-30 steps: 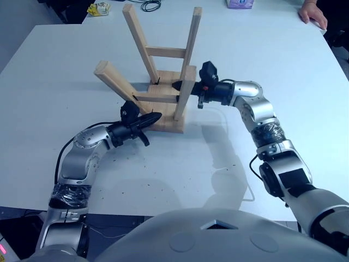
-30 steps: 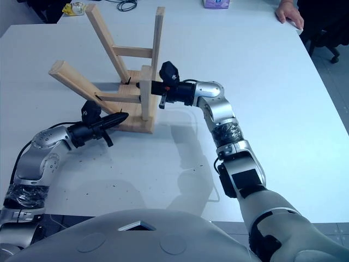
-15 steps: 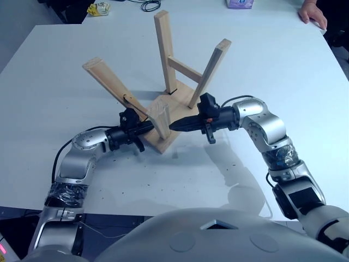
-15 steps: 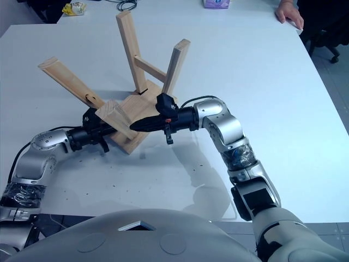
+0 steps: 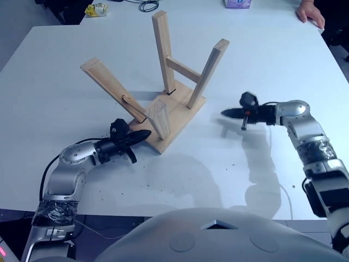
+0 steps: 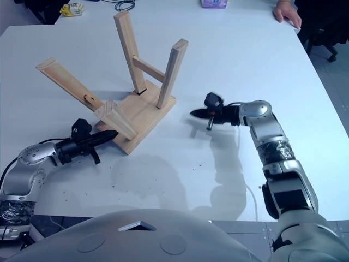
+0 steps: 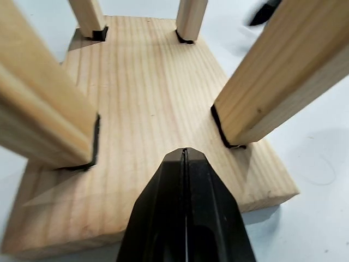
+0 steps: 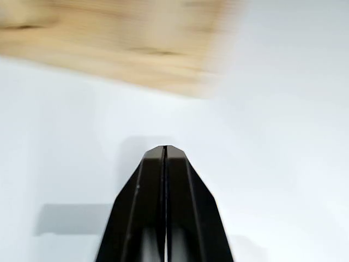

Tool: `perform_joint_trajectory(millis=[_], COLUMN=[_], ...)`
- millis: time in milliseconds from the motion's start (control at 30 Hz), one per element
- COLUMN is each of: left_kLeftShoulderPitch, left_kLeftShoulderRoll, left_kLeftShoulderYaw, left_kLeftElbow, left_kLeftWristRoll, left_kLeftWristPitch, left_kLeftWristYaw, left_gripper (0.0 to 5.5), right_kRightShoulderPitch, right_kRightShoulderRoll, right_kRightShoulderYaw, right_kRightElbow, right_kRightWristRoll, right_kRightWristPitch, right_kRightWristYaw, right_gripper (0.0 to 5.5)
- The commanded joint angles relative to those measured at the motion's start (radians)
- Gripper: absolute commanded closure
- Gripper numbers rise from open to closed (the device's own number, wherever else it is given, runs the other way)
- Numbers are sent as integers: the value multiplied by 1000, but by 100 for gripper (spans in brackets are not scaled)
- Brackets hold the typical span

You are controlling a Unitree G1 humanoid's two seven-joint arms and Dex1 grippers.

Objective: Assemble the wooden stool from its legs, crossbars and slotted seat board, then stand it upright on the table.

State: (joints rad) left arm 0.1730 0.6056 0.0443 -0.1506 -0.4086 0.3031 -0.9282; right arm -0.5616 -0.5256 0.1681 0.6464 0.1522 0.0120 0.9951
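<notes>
The wooden stool stands upside down, its seat board (image 5: 177,114) flat on the white table and its legs (image 5: 163,52) pointing up and outward. A crossbar (image 5: 185,69) joins the two far legs. My left gripper (image 5: 146,132) is shut and empty, just off the board's near left corner. In the left wrist view, its shut tips (image 7: 184,154) point at the board (image 7: 147,82) between the leg slots. My right gripper (image 5: 224,113) is shut and empty, hovering to the right of the stool, apart from it. The right wrist view has the board's edge (image 8: 109,49) ahead of the shut tips (image 8: 164,150).
A person's hand (image 5: 310,11) rests on the table's far right corner. A purple box (image 5: 239,3), a black cable (image 5: 150,5) and a yellow item (image 5: 98,7) lie along the far edge. Dark specks (image 5: 163,183) dot the near tabletop.
The stool was turned on the table, staying board-down. Both grippers then drew away from it, the right one far to the right, the left one back toward me.
</notes>
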Motion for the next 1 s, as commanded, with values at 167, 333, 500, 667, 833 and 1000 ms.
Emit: perform_joint_trajectory(millis=[167, 333, 500, 667, 833, 1000], left_kLeftShoulderPitch=[12, 64, 34, -32, -143, -202], left_kLeftShoulderRoll=[-47, -67, -59, -41, -39, -19], left_kLeftShoulderYaw=[3, -1, -13, -27, -82, -84], left_kLeftElbow=[-9, -27, 35, 148, 287, 346], left_kLeftWristRoll=[1, 1, 33, 72, 117, 107], left_kLeftWristPitch=[41, 44, 34, -2, -71, -122], left_kLeftWristYaw=[81, 107, 117, 110, 57, -9], left_gripper=[548, 548, 548, 548, 548, 548], right_kRightShoulderPitch=[-315, -302, -217, -169, -19, 145], right_kRightShoulderRoll=[166, 198, 135, 110, 60, -4], right_kRightShoulderYaw=[-183, -170, -101, -72, -57, -63], right_kRightElbow=[270, 146, -38, -167, -435, -653], right_kRightWristRoll=[68, 146, 175, 192, 255, 317], right_kRightWristPitch=[-169, -84, 51, 147, 286, 389], right_kRightWristYaw=[-144, 87, 337, 414, 436, 411], right_gripper=[550, 550, 550, 550, 550, 550])
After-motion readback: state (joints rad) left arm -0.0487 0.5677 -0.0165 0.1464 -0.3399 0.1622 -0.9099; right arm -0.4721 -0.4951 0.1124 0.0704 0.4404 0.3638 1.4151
